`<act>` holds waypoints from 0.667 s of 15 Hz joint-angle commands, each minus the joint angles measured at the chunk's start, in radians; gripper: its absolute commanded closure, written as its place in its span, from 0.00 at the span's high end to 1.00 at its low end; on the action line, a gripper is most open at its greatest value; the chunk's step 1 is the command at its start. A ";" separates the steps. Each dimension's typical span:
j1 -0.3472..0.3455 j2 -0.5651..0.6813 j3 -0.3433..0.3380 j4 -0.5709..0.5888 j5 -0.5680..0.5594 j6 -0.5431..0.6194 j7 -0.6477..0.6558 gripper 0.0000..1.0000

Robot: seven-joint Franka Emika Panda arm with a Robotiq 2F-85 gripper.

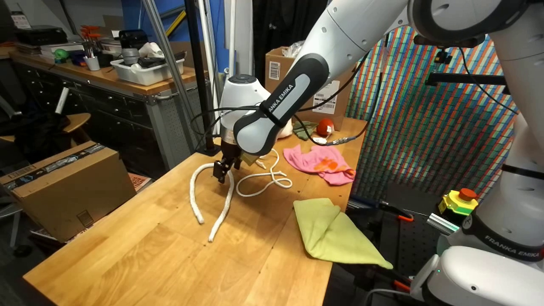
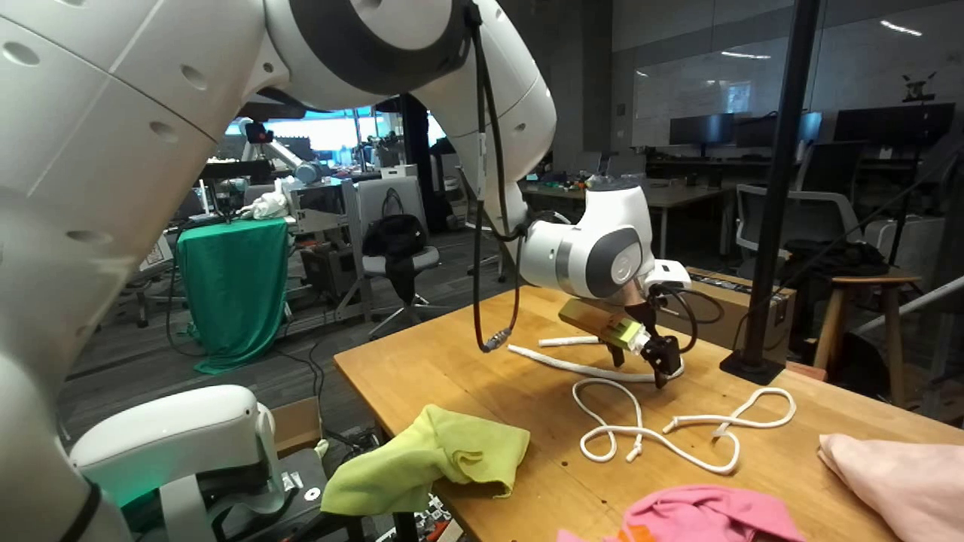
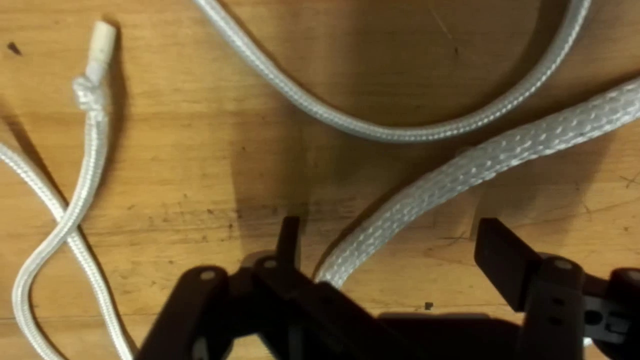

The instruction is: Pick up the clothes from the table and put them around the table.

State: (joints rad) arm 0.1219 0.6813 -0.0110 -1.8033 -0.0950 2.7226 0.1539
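My gripper (image 1: 228, 171) is open and low over the wooden table (image 1: 140, 263); it also shows in an exterior view (image 2: 640, 372). In the wrist view its fingertips (image 3: 387, 222) stand apart, with a thick white rope (image 3: 425, 200) passing between them, not gripped. The rope lies in an arch on the table (image 1: 193, 195). A yellow-green cloth (image 1: 335, 233) hangs partly over the table edge; it also shows in an exterior view (image 2: 429, 459). A pink cloth with orange patches (image 1: 318, 163) lies farther along that edge. A pale pink cloth (image 2: 896, 478) lies on the table.
A thin white cord (image 1: 261, 194) lies curled beside the thick rope. A black post (image 2: 776, 188) stands at the table edge near the gripper. A red ball (image 1: 325, 127), dark green cloth (image 1: 302, 129) and cardboard box (image 1: 276, 78) are at the table's end. A cable loops from the arm.
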 commanded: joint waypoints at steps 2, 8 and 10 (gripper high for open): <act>-0.011 0.037 0.003 0.067 0.023 -0.041 -0.019 0.51; -0.007 0.041 -0.003 0.087 0.019 -0.061 -0.013 0.07; -0.005 0.040 -0.004 0.087 0.017 -0.063 -0.011 0.02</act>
State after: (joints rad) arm 0.1166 0.6990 -0.0099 -1.7535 -0.0928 2.6787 0.1539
